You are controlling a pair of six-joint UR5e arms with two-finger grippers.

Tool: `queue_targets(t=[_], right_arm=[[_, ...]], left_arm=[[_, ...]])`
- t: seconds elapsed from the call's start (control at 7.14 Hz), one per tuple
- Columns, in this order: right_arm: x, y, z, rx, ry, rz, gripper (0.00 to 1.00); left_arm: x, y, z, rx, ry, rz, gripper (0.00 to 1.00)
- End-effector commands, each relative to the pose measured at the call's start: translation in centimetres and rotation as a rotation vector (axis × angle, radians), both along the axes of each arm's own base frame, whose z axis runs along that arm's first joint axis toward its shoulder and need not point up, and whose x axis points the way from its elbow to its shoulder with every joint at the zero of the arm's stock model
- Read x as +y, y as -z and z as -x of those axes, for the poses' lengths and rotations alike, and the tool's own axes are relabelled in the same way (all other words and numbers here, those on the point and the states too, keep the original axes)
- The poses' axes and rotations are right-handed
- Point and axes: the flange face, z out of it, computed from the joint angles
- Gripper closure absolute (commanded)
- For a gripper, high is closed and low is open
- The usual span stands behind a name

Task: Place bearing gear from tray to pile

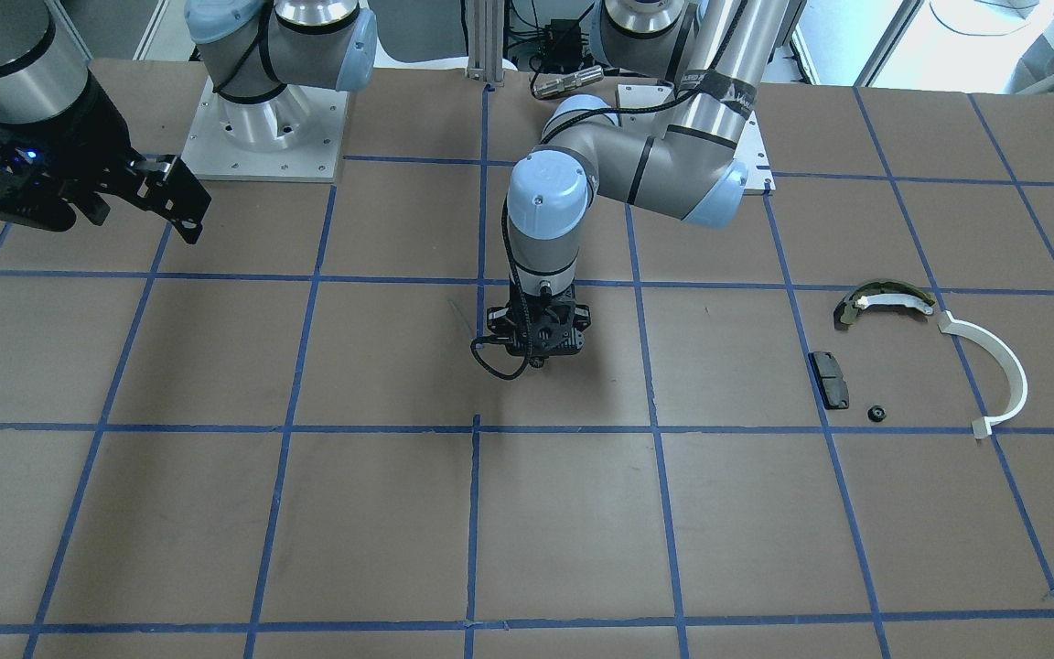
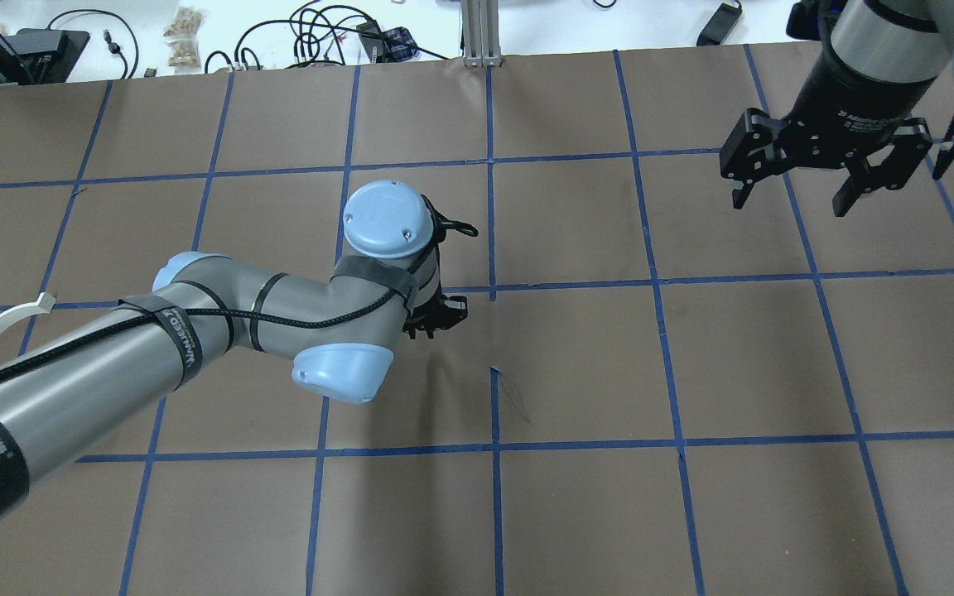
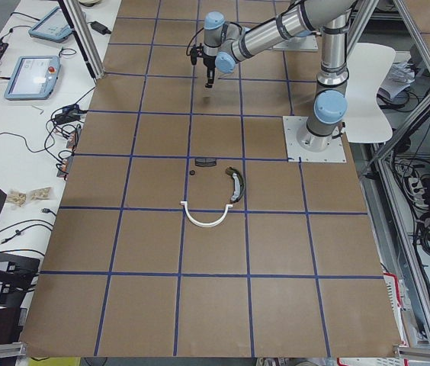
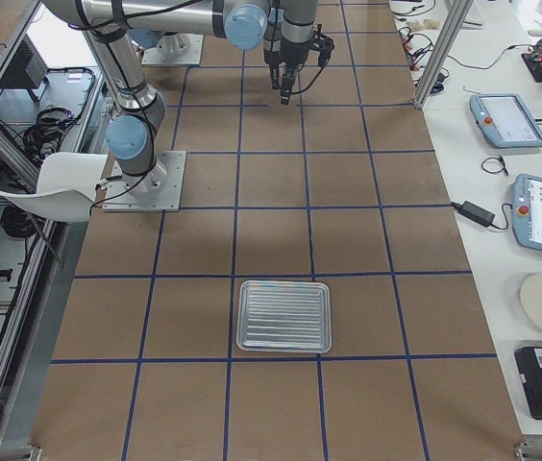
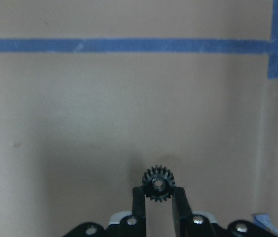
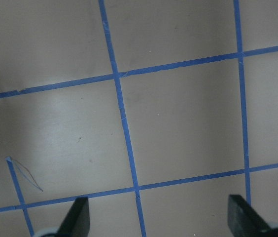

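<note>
Mid-table over bare paper [image 1: 381, 513], the left gripper [image 5: 158, 191] pinches the one bearing gear [image 5: 158, 178], well right of the pile [image 3: 235, 187], which holds one white half-ring [image 1: 1007, 366], one shoe [image 1: 884, 299], one pad [image 1: 830, 379] and one round piece [image 1: 876, 414]; the right gripper [image 2: 792, 199] hangs spread.

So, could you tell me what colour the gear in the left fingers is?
The gear is black, seen best in the left wrist view.
</note>
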Motion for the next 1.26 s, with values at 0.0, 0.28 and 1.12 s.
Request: queue_targets(t=[0.0, 0.28, 1.12], right_arm=[[0.6, 0.1, -2.9, -0.003, -0.081, 0.001, 0.00], [0.7, 0.6, -3.5, -0.074, -0.084, -0.012, 0.00], [0.9, 0.6, -3.5, -0.080, -0.154, -0.012, 0.00]], left_arm=[[-4.9, -3.4, -11.0, -0.045, 0.059, -0.071, 1.00], [-5.2, -3.4, -23.2, -0.027, 0.111, -0.156, 1.00], [-4.2, -0.4, -44.8, -0.044, 0.285, -0.134, 1.00]])
